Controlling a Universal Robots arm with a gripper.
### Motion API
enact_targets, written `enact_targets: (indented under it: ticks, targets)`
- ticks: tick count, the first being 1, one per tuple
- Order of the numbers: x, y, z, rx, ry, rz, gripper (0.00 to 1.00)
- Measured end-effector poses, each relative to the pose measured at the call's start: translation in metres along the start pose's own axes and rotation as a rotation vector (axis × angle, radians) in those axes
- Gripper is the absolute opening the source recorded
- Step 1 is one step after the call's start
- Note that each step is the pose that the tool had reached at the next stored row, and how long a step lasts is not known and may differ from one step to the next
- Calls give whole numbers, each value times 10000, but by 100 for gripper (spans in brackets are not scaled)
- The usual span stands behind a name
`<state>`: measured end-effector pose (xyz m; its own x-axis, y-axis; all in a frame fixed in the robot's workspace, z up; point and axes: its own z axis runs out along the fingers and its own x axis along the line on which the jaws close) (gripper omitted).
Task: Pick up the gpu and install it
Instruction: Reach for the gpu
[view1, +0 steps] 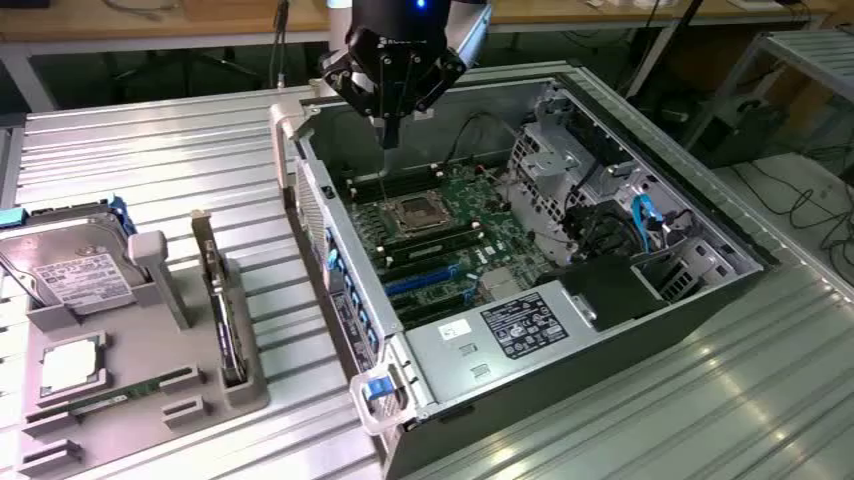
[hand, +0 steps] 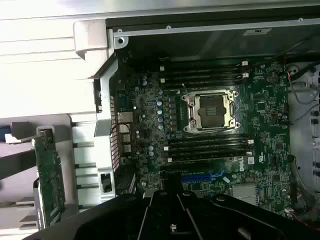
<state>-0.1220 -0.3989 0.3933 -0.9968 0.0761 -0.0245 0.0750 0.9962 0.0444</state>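
The gripper (view1: 390, 142) hangs at the top centre of the exterior frame, pointing down over the open case (view1: 454, 350), its claw pressed together into one narrow tip and pinching nothing. Below it in the frame lies the motherboard (view1: 494, 235), with the bare square socket (view1: 415, 214) nearest the tip and a blue slot (view1: 424, 275) further down the board. The gpu (view1: 224, 320) is well apart from the gripper, at the exterior view's left in the lower half of the frame: it stands on edge in a groove of the grey tray (view1: 160, 350), its metal bracket at the upper end. On the same tray the hard drive (view1: 74, 275) leans at the far left, and a RAM stick (view1: 114, 395) lies flat near the lower edge. Tray and case both rest on a ribbed metal table (view1: 174, 160). In the wrist view the gripper's (hand: 172, 186) dark body looks down on the motherboard (hand: 145, 110), with the socket (hand: 210, 111) open and the blue slot (hand: 202, 176) close to the fingers. The case's (hand: 200, 27) rim frames the board, and outside that rim the gpu (hand: 50, 175) shows as a green card standing in its holder.
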Motion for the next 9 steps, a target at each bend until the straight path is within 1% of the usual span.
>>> enact_targets:
  ticks: [2,9]
  targets:
    - [53,-4,-2,1,0,0,11]
    - [125,-12,-4,0,0,1,11]
